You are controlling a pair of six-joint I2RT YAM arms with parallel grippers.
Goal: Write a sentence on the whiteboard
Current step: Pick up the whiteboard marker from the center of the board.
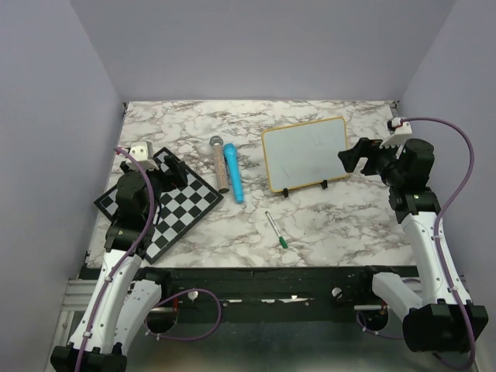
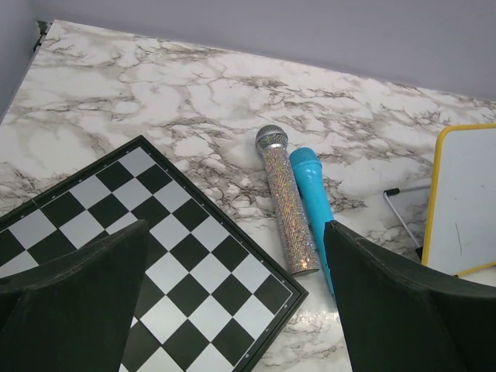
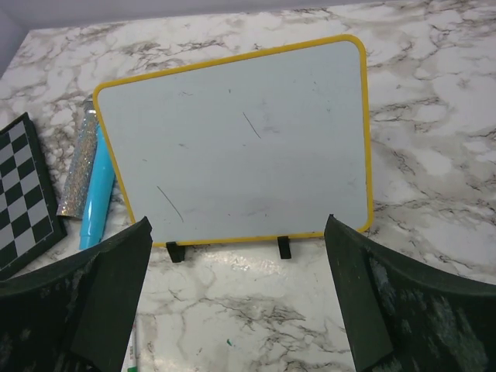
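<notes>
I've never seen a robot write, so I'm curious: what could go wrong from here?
The marker lies flat on the table and is thin, so the right gripper, open and empty, might nudge it away instead of gripping it. The whiteboard stands propped on small black feet; pen pressure could slide or tip it. The blue microphone beside it could get bumped.

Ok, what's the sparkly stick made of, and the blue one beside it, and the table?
The sparkly microphone looks covered in tiny rhinestones or glitter: its handle glints all over. The blue microphone seems smooth plastic, one even colour with a soft shine. The table looks like glossy marble, white with grey veins, but may be a printed surface.
</notes>
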